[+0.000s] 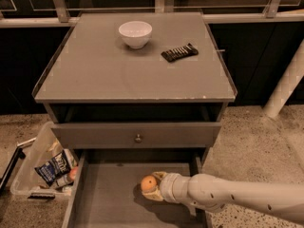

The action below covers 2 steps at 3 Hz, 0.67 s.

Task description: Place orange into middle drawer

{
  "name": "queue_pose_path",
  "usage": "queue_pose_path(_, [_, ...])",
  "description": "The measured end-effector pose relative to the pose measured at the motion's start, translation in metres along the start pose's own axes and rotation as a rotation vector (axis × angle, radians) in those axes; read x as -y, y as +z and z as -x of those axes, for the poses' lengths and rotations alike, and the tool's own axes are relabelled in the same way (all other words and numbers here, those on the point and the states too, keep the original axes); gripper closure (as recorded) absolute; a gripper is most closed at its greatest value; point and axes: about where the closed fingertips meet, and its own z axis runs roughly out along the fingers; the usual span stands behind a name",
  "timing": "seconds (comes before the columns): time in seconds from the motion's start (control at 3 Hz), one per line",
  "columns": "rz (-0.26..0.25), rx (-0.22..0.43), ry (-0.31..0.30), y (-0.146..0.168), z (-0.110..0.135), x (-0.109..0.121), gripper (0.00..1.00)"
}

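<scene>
The orange (148, 183) is a small round fruit held between the fingers of my gripper (153, 187). My white arm (228, 196) reaches in from the right, over the open middle drawer (102, 198), a wide shallow grey drawer with a flat floor. The orange hangs just above the drawer floor, near its middle, with a shadow under it. The gripper is shut on the orange.
Above the open drawer is a drawer front with a small round knob (138, 138). On the cabinet top (95, 70) stand a white bowl (135, 33) and a dark snack bar (179, 52). A clear bin (40, 167) with packets sits on the floor at the left.
</scene>
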Motion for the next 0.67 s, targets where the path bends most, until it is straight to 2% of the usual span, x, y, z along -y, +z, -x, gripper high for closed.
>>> queue_pose_path(0.33, [-0.002, 0.018, 0.014, 0.024, -0.013, -0.004, 1.00])
queue_pose_path(0.67, [-0.013, 0.012, 0.027, 0.043, -0.031, 0.003, 1.00])
